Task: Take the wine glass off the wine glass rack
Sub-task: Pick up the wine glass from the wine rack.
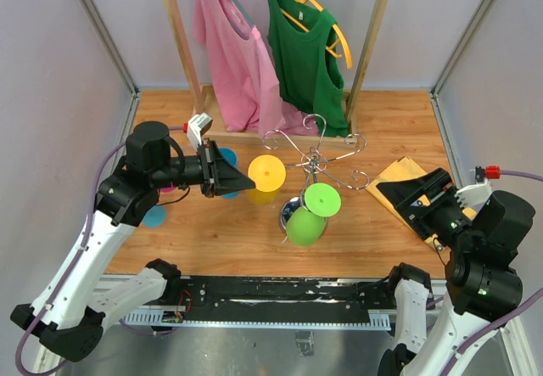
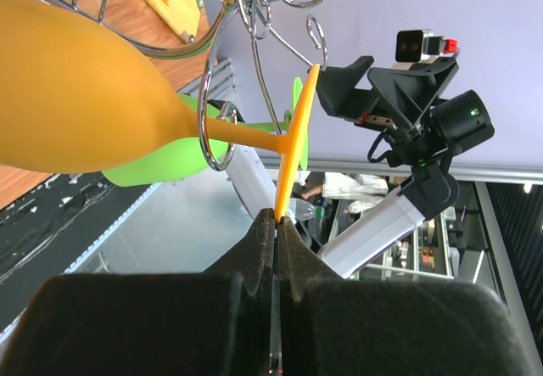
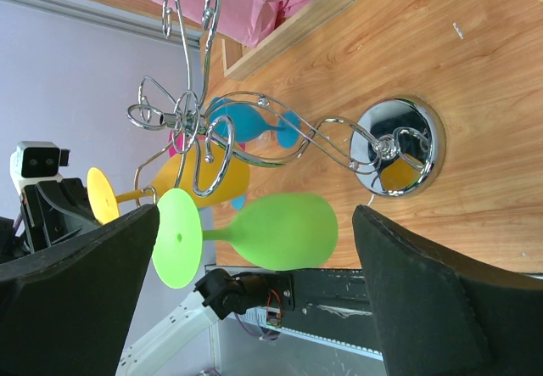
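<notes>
The chrome wine glass rack [image 1: 316, 162] stands mid-table on its round mirror base [image 3: 399, 147]. A yellow wine glass [image 1: 266, 173] hangs upside down from its left arm, the stem still inside a wire loop [image 2: 206, 130]. My left gripper [image 1: 243, 182] is shut on the rim of the yellow glass's foot [image 2: 297, 151], pinching it at the fingertips [image 2: 263, 227]. A green wine glass [image 1: 307, 221] hangs from the near arm and also shows in the right wrist view [image 3: 280, 230]. My right gripper [image 1: 414, 198] is open and empty, right of the rack, facing it.
A wooden clothes rail [image 1: 182, 49] with a pink shirt [image 1: 233, 53] and a green top [image 1: 307, 53] stands at the back. A yellow folded cloth [image 1: 399, 175] lies under my right gripper. A blue glass [image 3: 254, 126] and a pink one [image 1: 167, 188] lie near the left arm.
</notes>
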`<state>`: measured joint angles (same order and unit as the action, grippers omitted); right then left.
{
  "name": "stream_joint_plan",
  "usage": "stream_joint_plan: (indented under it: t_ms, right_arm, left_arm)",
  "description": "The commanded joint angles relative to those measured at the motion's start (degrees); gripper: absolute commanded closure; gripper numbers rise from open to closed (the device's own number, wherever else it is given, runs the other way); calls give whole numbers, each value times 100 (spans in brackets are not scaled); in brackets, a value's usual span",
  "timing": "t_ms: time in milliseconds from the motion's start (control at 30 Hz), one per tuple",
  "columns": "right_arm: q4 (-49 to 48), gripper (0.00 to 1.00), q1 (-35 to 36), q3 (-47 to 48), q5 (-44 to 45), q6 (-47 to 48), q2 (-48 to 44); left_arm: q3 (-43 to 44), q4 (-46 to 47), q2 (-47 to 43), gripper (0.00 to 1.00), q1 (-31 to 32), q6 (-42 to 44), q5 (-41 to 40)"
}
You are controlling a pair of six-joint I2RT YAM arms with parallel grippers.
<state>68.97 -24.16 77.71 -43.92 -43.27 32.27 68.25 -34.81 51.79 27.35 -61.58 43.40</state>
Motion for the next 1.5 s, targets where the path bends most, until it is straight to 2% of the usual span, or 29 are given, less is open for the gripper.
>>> stream_joint_plan:
  t_ms: [0, 400, 1067, 1467]
  right_arm:
    - [4, 1, 50, -2, -81, 2, -23]
    - [-36, 1, 52, -56, -90, 55, -7]
    - [-331, 1, 52, -333, -108, -86, -46]
    - [-332, 1, 52, -356, -38, -86, -63]
  left_arm:
    - [47, 252, 130, 100, -46, 2, 150]
    - [140, 517, 589, 100, -46, -81, 429]
    - [29, 543, 922, 100, 213, 231, 1403]
    - [209, 538, 1191, 100, 426, 338, 1567]
